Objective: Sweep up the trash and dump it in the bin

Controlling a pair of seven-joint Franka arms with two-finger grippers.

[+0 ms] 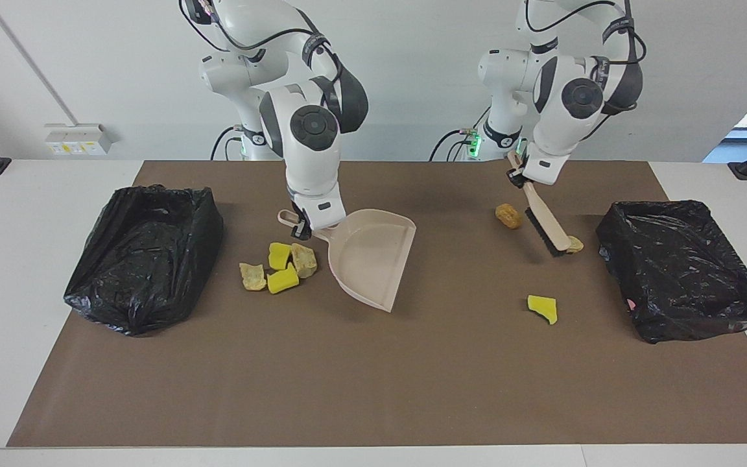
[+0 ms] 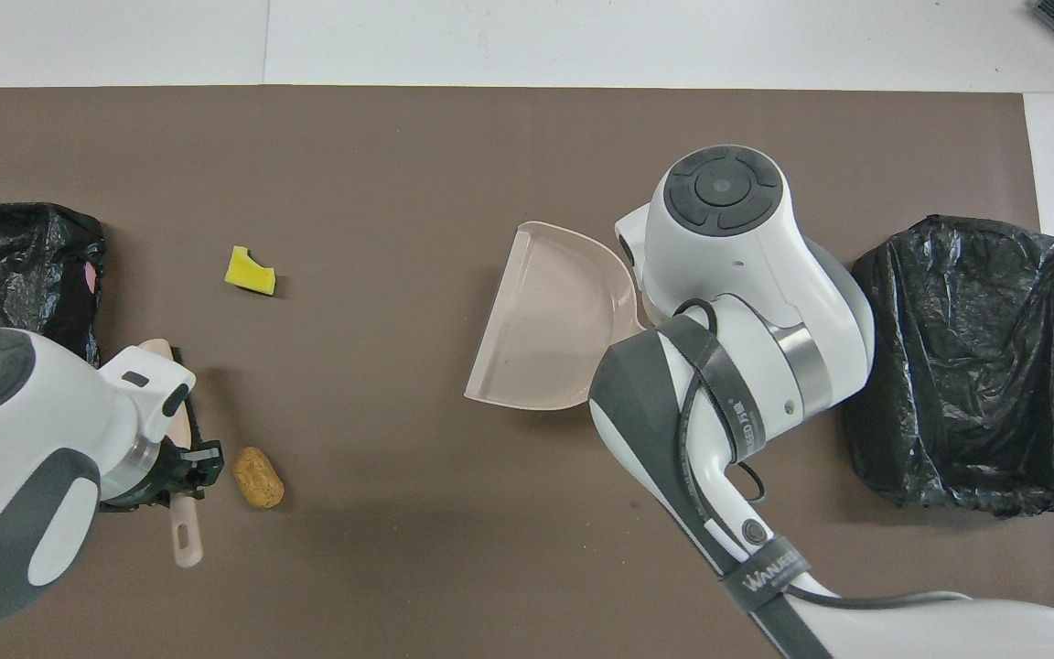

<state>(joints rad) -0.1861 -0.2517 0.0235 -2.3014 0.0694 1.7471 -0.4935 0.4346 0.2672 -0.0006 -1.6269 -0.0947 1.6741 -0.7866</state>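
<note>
While my right hand (image 1: 302,228) pinches the handle of the beige dustpan (image 1: 373,263), the pan hangs above the brown mat (image 1: 373,389) of the bench (image 1: 43,188) with its open mouth turned toward the left arm's end. Four scraps of trash lie in a tight cluster (image 1: 279,266) just beside the pan's handle end, toward the right arm's end of the bench: two yellow sponge pieces and two pale tan lumps, touching one another. They sit between the pan and the black-lined bin (image 1: 143,259) at that end.

My left hand (image 1: 521,175) is clamped on the handle of the brush (image 1: 545,224), which slants down with its dark bristles above the mat. A tan lump (image 1: 574,244) lies below the bristle end, on the side toward the second black-lined bin (image 1: 681,269). An orange-brown lump (image 1: 508,216) lies just beside the brush on the side toward the dustpan. One more yellow sponge piece (image 1: 543,308) lies alone on the mat, farther from me than the brush and well apart from it.
</note>
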